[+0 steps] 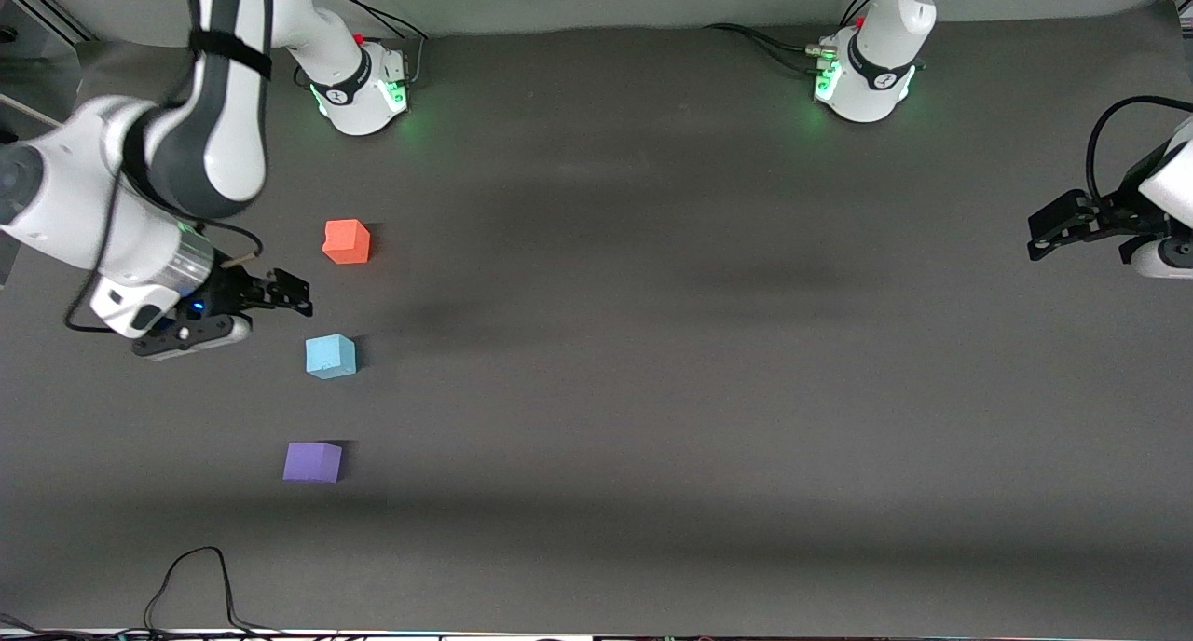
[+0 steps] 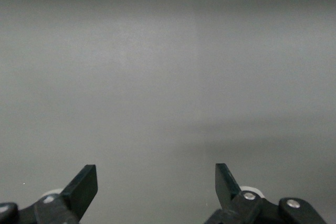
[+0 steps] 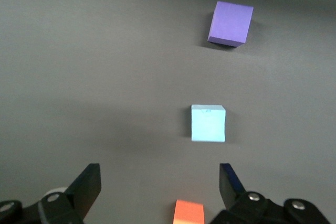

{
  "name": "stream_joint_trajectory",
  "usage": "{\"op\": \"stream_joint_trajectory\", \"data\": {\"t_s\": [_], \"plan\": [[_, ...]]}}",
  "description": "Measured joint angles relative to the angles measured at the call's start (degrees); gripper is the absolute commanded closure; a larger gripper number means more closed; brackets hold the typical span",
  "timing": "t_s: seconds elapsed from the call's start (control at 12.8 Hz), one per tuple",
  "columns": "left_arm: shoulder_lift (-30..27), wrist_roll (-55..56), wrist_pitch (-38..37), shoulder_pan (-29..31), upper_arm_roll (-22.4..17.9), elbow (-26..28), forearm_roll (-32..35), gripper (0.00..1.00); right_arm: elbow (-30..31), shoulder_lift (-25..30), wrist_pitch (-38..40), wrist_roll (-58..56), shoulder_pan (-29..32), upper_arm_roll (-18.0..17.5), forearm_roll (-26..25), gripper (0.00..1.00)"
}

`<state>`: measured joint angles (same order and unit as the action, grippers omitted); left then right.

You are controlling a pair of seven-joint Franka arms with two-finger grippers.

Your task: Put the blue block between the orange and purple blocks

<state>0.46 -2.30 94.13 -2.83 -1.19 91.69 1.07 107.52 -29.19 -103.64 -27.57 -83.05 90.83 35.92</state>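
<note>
No writing or brand could be read on any block; the blue block (image 3: 208,123) bore only a faint mark near one top edge in the right wrist view, too small to make out.

The right gripper (image 1: 280,296) hung high over the mat (image 1: 652,343) at the right arm's end of the table, its fingers (image 3: 86,187) spread wide and holding nothing. The three cubes lay just off its fingertips in a loose line running toward the front camera. The orange block (image 1: 347,241) sat closest to the fingertips, farther from the camera than the other two, with only its edge showing between the fingers in the right wrist view. The blue block rested between the other two, apart from both and touching neither. It sat flat on one face, its sides nearly square to the gripper's line of sight; as a cube it had no long axis. The purple block (image 1: 313,461) lay farthest out from the gripper and nearest the camera, turned slightly on the mat so its edges ran at a small angle to the blue one's.

The left gripper (image 1: 1049,234) waited over the left arm's end of the table, well apart from all three cubes. Its fingers (image 2: 84,187) were also spread, with only bare mat ahead of them.
</note>
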Motion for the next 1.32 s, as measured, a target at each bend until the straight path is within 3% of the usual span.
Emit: {"op": "stream_joint_trajectory", "data": {"t_s": [0.31, 0.7, 0.86, 1.09, 1.32], "plan": [[0.1, 0.0, 0.0, 0.0, 0.0, 0.0, 0.0, 0.00, -11.6, 0.0, 10.6, 2.3, 0.3, 3.4, -1.5, 0.00], [0.1, 0.0, 0.0, 0.0, 0.0, 0.0, 0.0, 0.00, -18.1, 0.0, 16.2, 2.3, 3.5, 4.1, -2.8, 0.00], [0.1, 0.0, 0.0, 0.0, 0.0, 0.0, 0.0, 0.00, -20.1, 0.0, 19.0, 2.3, 6.3, 2.9, -2.8, 0.00], [0.1, 0.0, 0.0, 0.0, 0.0, 0.0, 0.0, 0.00, -22.6, 0.0, 22.0, 2.3, 12.8, -2.1, -2.8, 0.00], [0.1, 0.0, 0.0, 0.0, 0.0, 0.0, 0.0, 0.00, -24.3, 0.0, 23.0, 2.3, 14.0, -2.8, -2.8, 0.00]]}}
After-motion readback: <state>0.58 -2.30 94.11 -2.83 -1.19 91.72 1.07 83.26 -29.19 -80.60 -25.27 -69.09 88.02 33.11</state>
